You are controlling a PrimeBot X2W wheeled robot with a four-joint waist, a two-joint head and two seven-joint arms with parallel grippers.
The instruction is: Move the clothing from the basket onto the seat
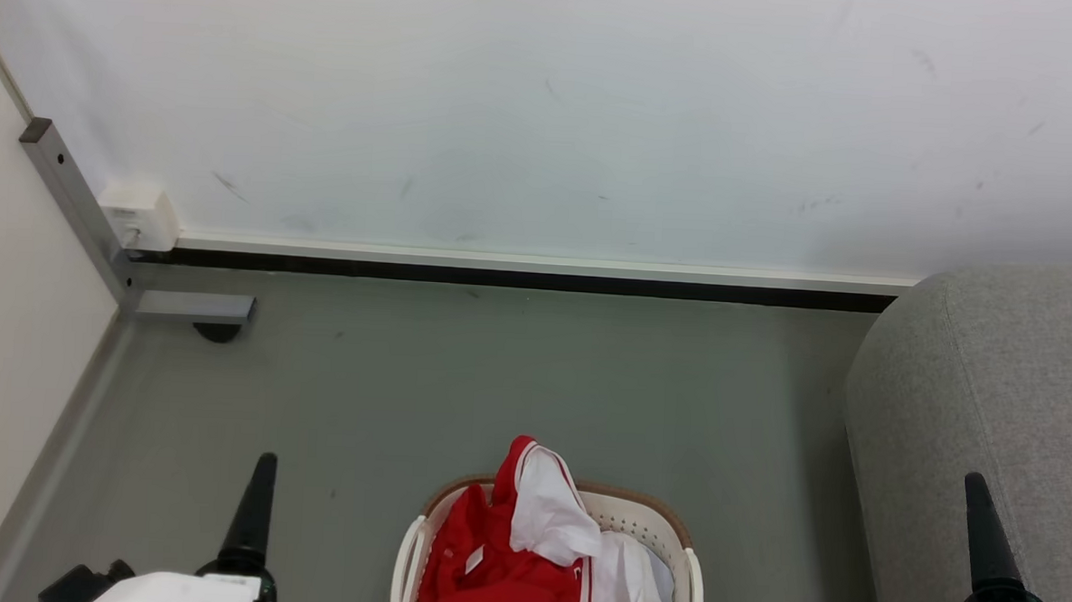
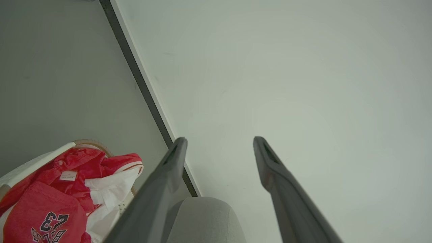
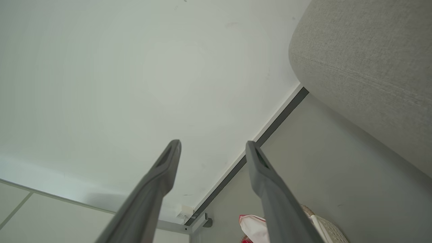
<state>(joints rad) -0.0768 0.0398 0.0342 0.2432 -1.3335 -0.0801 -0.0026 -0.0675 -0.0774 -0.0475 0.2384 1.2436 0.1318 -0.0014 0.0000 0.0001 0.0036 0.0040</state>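
Spilling over basket [image 1: 689, 570] rim: crumpled red-white clothing [image 1: 525, 554], "23" print.

— what sort of place is it?
— a plain indoor room with a homely corner: a grey fabric sofa [image 1: 994, 375] by a bare white wall [image 1: 544, 111], and a laundry basket [image 1: 648, 523] of red clothing [image 1: 489, 552] on a smooth grey floor [image 1: 496, 381].
— a home, then?
— hard to tell. the scuffed wall, dark skirting strip [image 1: 519, 278] and metal-framed partition [image 1: 19, 333] look more like a test room.
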